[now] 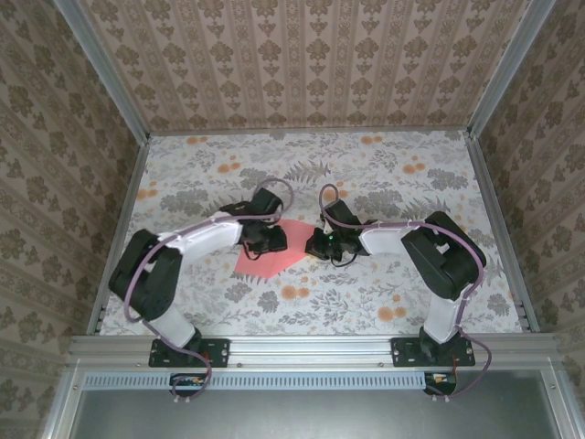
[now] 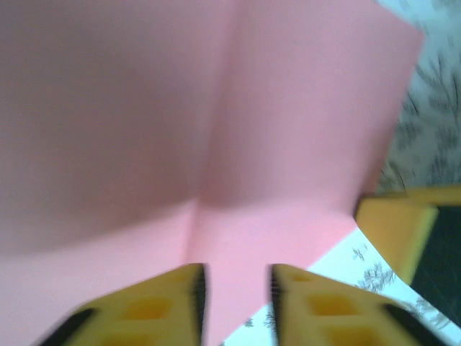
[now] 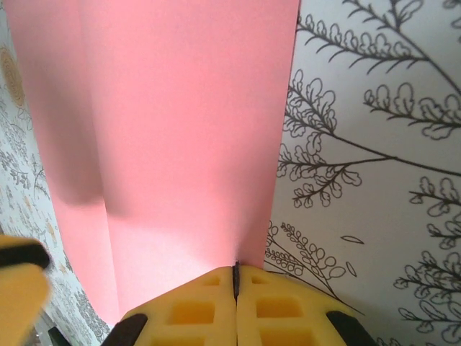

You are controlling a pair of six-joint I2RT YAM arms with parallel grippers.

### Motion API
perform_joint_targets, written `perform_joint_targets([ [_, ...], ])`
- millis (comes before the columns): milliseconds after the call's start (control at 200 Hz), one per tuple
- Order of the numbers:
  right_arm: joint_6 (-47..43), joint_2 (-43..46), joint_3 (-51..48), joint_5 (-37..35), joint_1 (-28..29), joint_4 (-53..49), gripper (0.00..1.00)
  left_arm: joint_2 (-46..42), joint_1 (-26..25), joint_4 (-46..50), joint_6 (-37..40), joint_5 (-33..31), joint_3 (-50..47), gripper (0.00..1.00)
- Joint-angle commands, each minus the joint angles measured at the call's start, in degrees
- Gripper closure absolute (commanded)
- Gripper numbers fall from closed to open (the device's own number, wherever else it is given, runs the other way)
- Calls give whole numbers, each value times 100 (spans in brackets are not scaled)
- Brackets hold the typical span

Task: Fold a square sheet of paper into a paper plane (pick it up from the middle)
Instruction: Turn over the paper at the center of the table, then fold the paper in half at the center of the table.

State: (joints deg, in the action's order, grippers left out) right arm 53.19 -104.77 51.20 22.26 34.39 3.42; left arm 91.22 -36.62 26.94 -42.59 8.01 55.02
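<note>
Looking down from above, you see a table [image 1: 393, 187] covered in a pale cloth printed with grey leaves and small orange flowers [image 1: 294, 293]. Walls [image 1: 302, 55] papered in a beige-and-brown damask pattern close it in on three sides, and a metal rail [image 1: 311, 348] runs along the near edge.

The sheet of paper [image 1: 265, 262] lies near the middle of the table, between the two claws, which come together over it. It is plain salmon pink, and from above its outline narrows to a point toward the near side. Close up, it carries a straight crease along its length, and part of it sits lifted off the cloth, with soft shadow across it.

Your left claw [image 2: 238, 303] has its yellow fingers parted by a narrow gap, and the sheet's edge runs into that gap; you cannot tell whether the pads touch it. Your right claw [image 3: 235, 288] is closed tight, fingers pressed together, nipping the sheet's edge at the seam.
</note>
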Motion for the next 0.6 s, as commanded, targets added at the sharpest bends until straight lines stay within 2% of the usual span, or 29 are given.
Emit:
perform_joint_targets([
  [0, -153, -194, 85, -257, 32, -544, 94, -420, 456, -16, -430, -21, -597, 51],
  [155, -148, -241, 106, -257, 31, -559, 94, -1021, 990, 13, -718, -97, -1312, 21],
  [270, -156, -280, 113, -255, 32, -568, 94, -1203, 1008, 101, -799, -207, -1525, 10],
  [400, -158, -294, 118, -240, 33, -563, 94, -1127, 1015, -83, -821, -53, -1609, 5],
  [595, -160, -299, 96, -227, 32, -562, 94, -934, 999, -408, -743, 225, -1536, 7],
])
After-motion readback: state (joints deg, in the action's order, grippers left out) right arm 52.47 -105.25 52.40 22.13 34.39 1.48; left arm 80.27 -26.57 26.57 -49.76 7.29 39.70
